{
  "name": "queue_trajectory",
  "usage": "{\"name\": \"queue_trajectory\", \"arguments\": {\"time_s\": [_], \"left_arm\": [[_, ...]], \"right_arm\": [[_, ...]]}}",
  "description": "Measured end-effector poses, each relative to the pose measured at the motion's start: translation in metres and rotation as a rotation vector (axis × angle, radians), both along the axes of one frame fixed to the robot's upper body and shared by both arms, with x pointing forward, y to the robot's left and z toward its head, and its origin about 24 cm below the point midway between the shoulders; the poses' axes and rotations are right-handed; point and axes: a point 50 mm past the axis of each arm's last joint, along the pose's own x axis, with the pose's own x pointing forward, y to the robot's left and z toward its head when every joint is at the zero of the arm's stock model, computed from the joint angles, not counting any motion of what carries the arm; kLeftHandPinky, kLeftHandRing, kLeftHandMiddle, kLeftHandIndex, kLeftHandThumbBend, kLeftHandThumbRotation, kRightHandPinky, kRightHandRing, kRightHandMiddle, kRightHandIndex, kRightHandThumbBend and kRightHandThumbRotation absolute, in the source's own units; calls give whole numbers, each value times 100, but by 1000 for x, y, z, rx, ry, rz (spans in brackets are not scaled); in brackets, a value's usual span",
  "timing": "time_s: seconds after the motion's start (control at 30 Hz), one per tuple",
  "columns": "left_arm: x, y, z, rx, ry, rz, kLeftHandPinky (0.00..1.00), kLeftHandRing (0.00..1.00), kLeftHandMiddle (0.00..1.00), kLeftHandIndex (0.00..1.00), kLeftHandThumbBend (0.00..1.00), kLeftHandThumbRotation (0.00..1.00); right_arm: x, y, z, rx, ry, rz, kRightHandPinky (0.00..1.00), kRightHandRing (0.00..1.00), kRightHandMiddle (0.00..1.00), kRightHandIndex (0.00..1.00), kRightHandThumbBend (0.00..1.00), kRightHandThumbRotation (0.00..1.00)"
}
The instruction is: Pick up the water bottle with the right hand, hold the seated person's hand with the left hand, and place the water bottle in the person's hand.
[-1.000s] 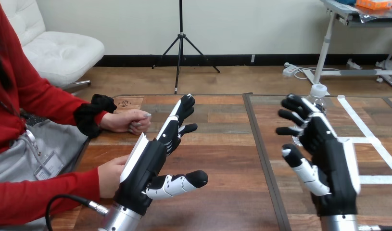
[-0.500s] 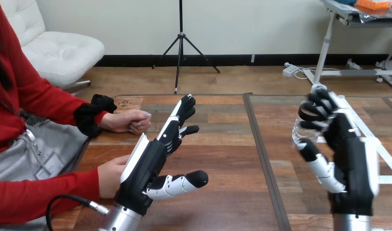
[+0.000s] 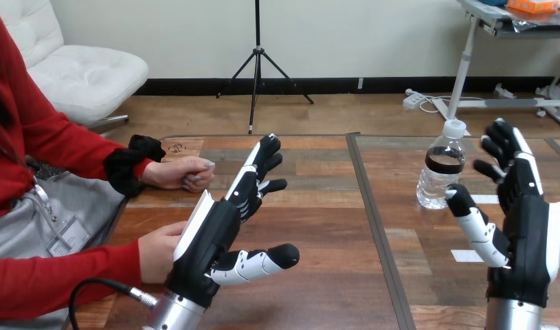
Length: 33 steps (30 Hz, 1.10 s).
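Right hand (image 3: 523, 234) has shifted to right since half second ago: then it covered water bottle (image 3: 441, 168), now bottle stands free, upright on counter (image 3: 318, 227), just left of hand. Fingers (image 3: 505, 143) spread, thumb near bottle base, nothing held. Grasp not yet made; probably hand lines up again. Left hand (image 3: 209, 237) unchanged, fingers straight, beside person's nearer hand (image 3: 155, 251), not holding it.

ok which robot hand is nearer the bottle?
The right hand, open just right of the water bottle, not gripping it. The left hand is well off to the left, open beside the person's nearer hand.
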Motion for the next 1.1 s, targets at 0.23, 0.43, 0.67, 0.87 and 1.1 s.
{"name": "queue_trajectory", "arguments": {"time_s": [0.23,0.43,0.67,0.87,1.1], "left_arm": [[0,-1,0,-1,0,-2,85,96,100,100,100,68],[0,-1,0,-2,-1,3,85,95,100,100,100,69],[0,-1,0,-5,-1,8,86,96,100,100,100,68],[0,-1,0,-6,-2,9,86,96,100,100,100,68],[0,-1,0,-7,-2,11,86,95,100,99,100,68]], "right_arm": [[4,-5,-2,-14,17,-17,83,91,93,91,100,68],[10,-9,-2,-21,35,-22,84,92,93,91,100,66],[18,-12,-3,-7,64,-29,86,93,93,93,100,62],[25,-15,-6,34,100,-21,88,93,93,95,100,57],[31,-17,-12,71,156,-8,88,95,94,97,100,54]]}}
